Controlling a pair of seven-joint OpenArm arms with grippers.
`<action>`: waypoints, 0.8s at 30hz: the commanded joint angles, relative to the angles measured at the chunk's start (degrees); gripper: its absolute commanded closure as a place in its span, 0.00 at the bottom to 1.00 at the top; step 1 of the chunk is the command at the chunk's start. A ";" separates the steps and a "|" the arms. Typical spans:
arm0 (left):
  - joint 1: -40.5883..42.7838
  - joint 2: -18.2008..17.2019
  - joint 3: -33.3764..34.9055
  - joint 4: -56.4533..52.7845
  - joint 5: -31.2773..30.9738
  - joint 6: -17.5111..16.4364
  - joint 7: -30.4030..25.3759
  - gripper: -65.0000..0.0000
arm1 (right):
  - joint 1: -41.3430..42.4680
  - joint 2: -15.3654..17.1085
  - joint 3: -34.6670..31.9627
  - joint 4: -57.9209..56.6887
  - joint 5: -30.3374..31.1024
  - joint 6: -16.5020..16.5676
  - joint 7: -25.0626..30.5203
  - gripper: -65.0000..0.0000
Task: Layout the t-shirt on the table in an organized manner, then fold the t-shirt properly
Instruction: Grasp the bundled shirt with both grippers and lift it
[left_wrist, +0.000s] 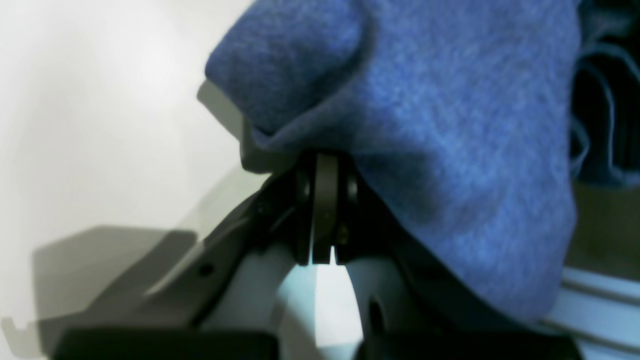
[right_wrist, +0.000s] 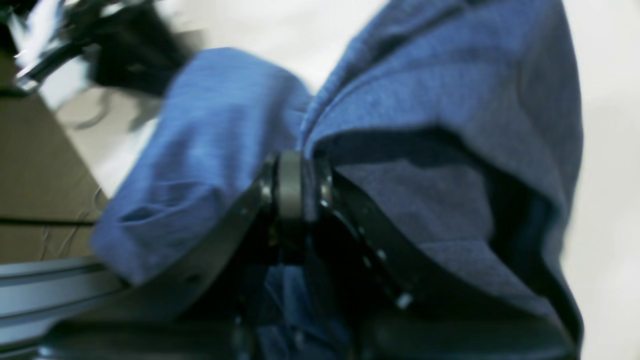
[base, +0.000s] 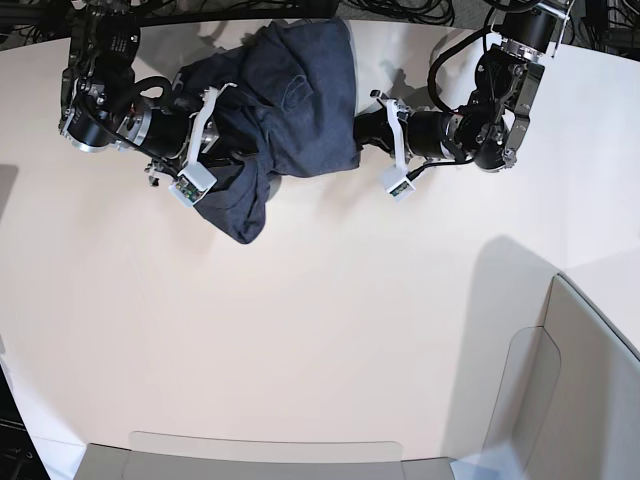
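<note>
The dark blue-grey t-shirt (base: 300, 100) is bunched at the far side of the off-white table (base: 300, 330), held between both grippers, with a flap hanging toward the near left. No lettering shows. My right gripper (base: 237, 135) is on the shirt's left side. In the right wrist view its jaws (right_wrist: 292, 165) are shut on a fold of the t-shirt (right_wrist: 450, 100). My left gripper (base: 362, 133) is at the shirt's right edge. In the left wrist view it (left_wrist: 325, 157) is shut on the t-shirt's edge (left_wrist: 450, 125), above the table (left_wrist: 75, 125).
Pale grey panels stand at the near right (base: 590, 380) and along the near edge (base: 260, 455). Black cables (base: 420, 10) lie behind the table's far edge. A metal rail (right_wrist: 45, 290) and brown floor (right_wrist: 35, 165) show in the right wrist view.
</note>
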 joint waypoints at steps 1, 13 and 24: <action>-0.42 -0.58 0.02 -0.93 4.33 1.40 0.49 1.00 | 0.58 0.33 -1.18 1.10 1.43 0.14 0.83 1.00; -2.45 2.85 0.20 -9.99 4.95 1.40 -3.55 1.00 | 5.59 -1.70 -13.57 1.10 -0.95 0.14 0.83 1.00; -1.92 9.62 0.11 -9.99 21.21 1.40 -3.11 1.00 | 8.66 -9.26 -30.36 0.74 -27.85 0.14 0.91 1.00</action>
